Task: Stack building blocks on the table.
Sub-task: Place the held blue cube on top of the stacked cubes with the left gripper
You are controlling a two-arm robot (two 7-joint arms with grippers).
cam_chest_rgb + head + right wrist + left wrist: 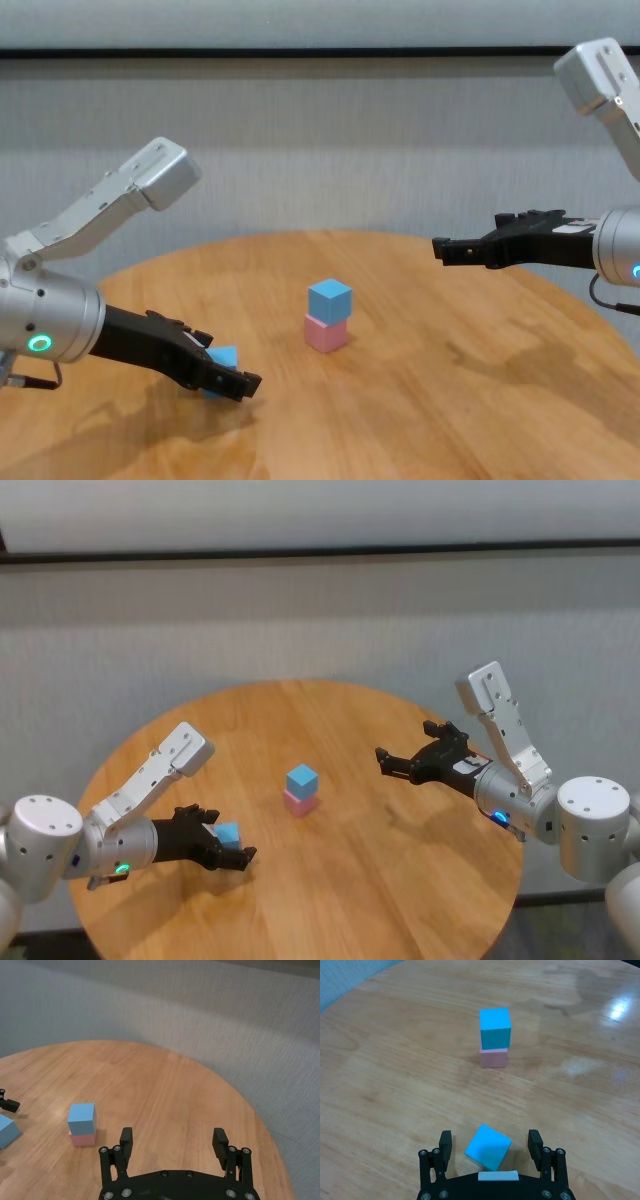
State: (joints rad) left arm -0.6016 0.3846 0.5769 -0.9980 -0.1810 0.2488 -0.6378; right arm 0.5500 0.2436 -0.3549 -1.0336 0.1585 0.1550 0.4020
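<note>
Head view, round wooden table [400, 880], grey wall [320, 620]

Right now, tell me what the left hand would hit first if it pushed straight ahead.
Probably the loose light blue cube lying between the open left hand's fingers; beyond it stands the blue-on-pink stack.

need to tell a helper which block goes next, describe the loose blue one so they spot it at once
On the round wooden table, look to the robot's left side, where the left gripper stands open low over the wood. The loose blue block lies between its fingers, alone on the table, unlike the blue block stacked on the pink block.
</note>
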